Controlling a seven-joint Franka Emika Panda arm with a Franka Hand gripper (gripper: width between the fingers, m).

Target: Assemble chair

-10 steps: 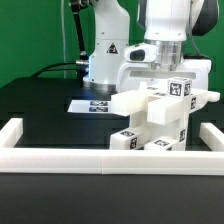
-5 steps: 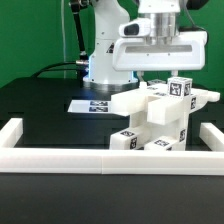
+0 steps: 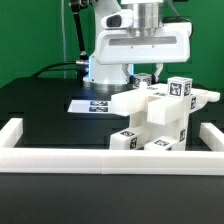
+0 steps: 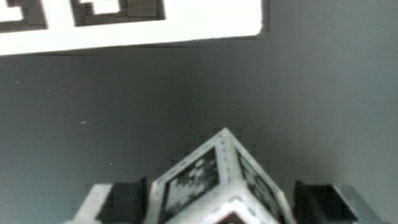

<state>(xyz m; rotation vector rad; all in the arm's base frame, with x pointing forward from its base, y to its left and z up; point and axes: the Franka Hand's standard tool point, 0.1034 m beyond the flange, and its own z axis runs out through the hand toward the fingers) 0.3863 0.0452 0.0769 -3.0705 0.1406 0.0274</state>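
Chair (image 3: 160,118) — partly assembled, white tagged pieces stacked on the black worktop (image 3: 40,110) against the white border frame (image 3: 100,157) toward the exterior view's right. Tool (image 3: 143,79) hangs just behind the stack's top, jaws part-open; the wrist view shows a tagged piece (image 4: 214,180) between the fingers (image 4: 121,200), and it is gripped. Marker board (image 3: 90,103) lies behind. Risk, as judged: a loose or off-centre hold could let the piece tilt or nudge the stack out of line.
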